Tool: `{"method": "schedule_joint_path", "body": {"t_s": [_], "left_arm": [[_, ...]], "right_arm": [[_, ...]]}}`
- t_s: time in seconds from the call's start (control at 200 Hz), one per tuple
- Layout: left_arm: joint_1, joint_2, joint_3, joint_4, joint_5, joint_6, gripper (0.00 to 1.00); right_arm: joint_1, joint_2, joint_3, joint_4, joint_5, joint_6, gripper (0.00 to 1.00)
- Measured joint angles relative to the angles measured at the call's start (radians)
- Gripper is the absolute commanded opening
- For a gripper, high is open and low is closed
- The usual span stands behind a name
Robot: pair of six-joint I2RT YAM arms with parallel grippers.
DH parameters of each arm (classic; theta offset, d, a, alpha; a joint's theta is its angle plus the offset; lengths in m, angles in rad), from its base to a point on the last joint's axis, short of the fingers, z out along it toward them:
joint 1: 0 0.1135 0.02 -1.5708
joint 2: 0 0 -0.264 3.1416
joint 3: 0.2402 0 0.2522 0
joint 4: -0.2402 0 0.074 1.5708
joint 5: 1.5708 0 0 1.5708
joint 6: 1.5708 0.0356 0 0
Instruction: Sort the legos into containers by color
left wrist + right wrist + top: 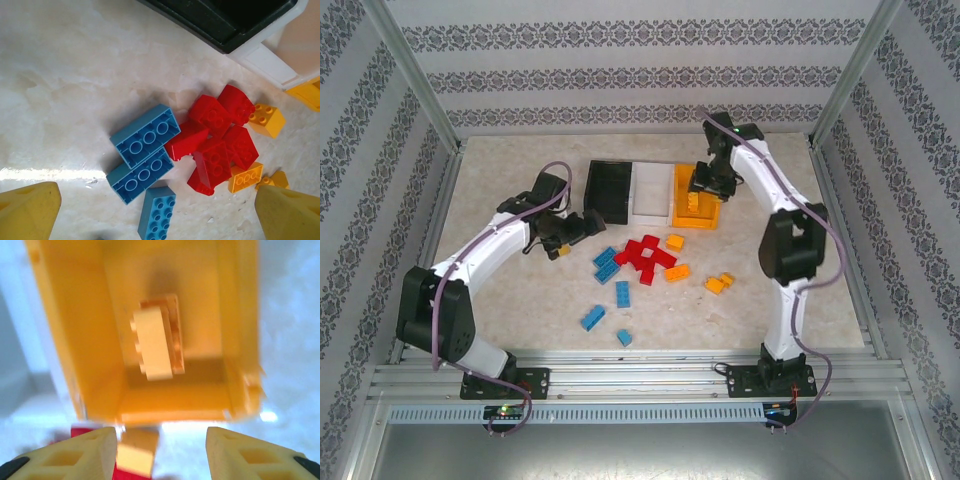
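My right gripper (705, 185) hangs over the orange-yellow bin (698, 212), and its jaws stand apart with nothing between them (161, 452). A pale yellow brick (155, 342) lies inside that bin (80, 330). My left gripper (582, 228) is open wide above the loose legos, its yellow fingertips (30, 210) either side of the blue bricks (145, 135). Red bricks (215, 145) sit heaped right of the blue ones. Orange bricks (267, 119) lie beside the red heap. The black bin (608, 190) and the white bin (650, 192) stand left of the orange-yellow one.
More blue bricks (593, 318) lie scattered toward the near edge, and two orange bricks (718, 283) sit to the right of the red pile (645, 255). Patterned walls and metal posts close in the table on three sides.
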Motion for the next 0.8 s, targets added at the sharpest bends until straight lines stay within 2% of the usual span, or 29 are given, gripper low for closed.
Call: {"method": "schedule_joint_path", "body": {"t_s": [0.15, 0.28, 0.385, 0.575, 0.799], "left_arm": [[-0.008, 0.029, 0.014, 0.029, 0.01, 0.001, 1.0], [-0.024, 0.058, 0.016, 0.053, 0.017, 0.0, 1.0], [-0.043, 0.096, 0.032, 0.06, 0.023, 0.0, 1.0], [-0.076, 0.121, 0.064, 0.066, 0.026, 0.0, 1.0], [-0.079, 0.113, 0.067, 0.064, 0.003, 0.0, 1.0]], "right_arm": [[-0.002, -0.267, -0.293, 0.002, -0.001, 0.002, 0.55], [-0.001, -0.396, -0.546, 0.001, -0.019, 0.031, 0.58], [-0.005, -0.431, -0.708, 0.016, -0.038, 0.078, 0.64], [-0.098, -0.436, -0.932, 0.159, -0.174, 0.217, 0.65], [-0.133, -0.428, -0.986, 0.308, -0.258, 0.355, 0.64]]}}
